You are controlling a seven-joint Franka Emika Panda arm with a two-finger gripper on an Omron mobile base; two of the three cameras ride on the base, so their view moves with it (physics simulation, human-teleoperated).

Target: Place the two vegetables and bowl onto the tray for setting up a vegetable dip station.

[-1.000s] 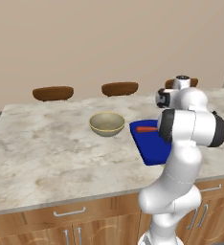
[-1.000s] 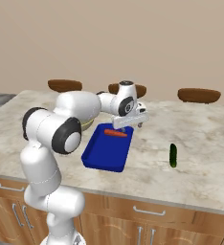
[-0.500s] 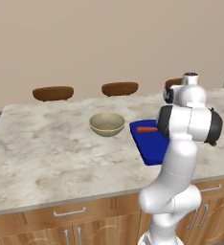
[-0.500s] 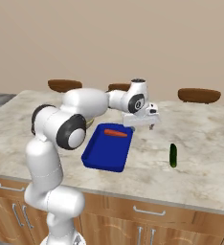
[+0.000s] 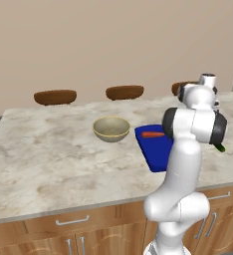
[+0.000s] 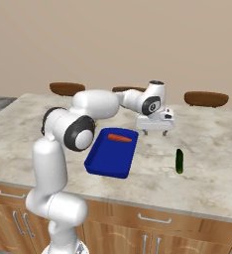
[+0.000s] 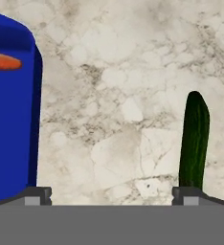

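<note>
No legible writing on tray [image 6: 110, 158]

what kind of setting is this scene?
Likely a simulated kitchen island: marble-look counter over wooden cabinets with drawer handles, stool seats along the far side, plus a bowl and blue tray.
</note>
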